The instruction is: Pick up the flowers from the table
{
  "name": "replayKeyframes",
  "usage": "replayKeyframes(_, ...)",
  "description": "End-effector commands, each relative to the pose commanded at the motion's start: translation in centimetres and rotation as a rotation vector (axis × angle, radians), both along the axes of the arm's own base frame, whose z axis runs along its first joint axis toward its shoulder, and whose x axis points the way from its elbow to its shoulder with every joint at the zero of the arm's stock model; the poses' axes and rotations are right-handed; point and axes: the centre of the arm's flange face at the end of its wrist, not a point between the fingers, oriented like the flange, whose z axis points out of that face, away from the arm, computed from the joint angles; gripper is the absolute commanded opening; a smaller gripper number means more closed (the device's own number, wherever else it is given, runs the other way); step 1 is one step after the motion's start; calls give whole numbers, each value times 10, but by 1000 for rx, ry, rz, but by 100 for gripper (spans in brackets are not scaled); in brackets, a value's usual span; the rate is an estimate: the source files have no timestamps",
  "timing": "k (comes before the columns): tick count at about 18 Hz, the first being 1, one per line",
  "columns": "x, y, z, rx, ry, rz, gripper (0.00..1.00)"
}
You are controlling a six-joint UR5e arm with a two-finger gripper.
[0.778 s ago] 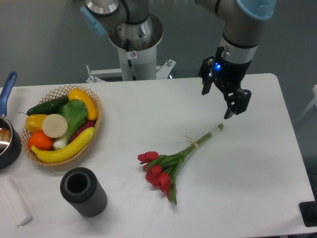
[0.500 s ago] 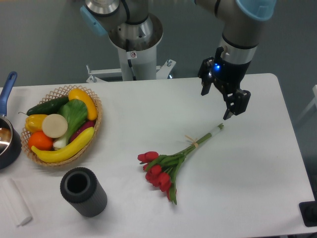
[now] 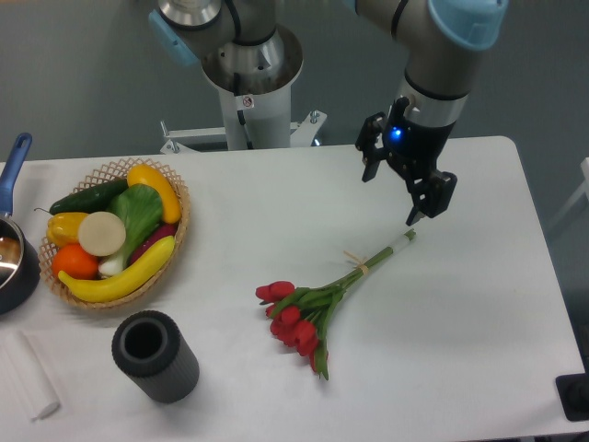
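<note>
Red tulips make up the flowers (image 3: pixel 313 308), which lie flat on the white table (image 3: pixel 479 322) a little below and right of the frame's centre. The blooms are gathered at the lower left of the bunch, and the green stems run up and to the right, tied with a pale band about halfway along. The stem ends point toward the upper right.

The gripper (image 3: pixel 391 196) hangs in the upper right part of the frame, just above the stem ends and apart from them (no contact with the stems can be seen). Its two dark fingers are spread, one toward the left and one toward the right, and nothing is between them. A small blue light shows on the wrist above the fingers.

At the left side of the frame stands a woven basket (image 3: pixel 175 244) filled with fruit and vegetables, among them a banana, a cucumber and an orange. Below the basket, at the lower left, a dark ribbed cylinder (image 3: pixel 155 355) stands upright with its open end up. At the far left edge a dark pot (image 3: pixel 17 267) with a blue handle is partly cut off, and a small white roll (image 3: pixel 28 376) lies beneath it.
</note>
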Motion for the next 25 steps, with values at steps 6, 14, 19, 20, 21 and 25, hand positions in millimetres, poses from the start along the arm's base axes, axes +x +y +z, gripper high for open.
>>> replayKeyframes(6,12,12,-24,-17,-40,20,100)
replayKeyframes(14,35,20,-84,4,-98,43,100)
replayKeyframes(19,28,28,-110,-23,-91,63,100)
replayKeyframes(20,27,32,-118,-31,-95,59,100)
replayKeyframes(21,26,32,-122,-33,-95,63,100)
replayKeyframes(25,29,41,-137,-61,-113,83,100)
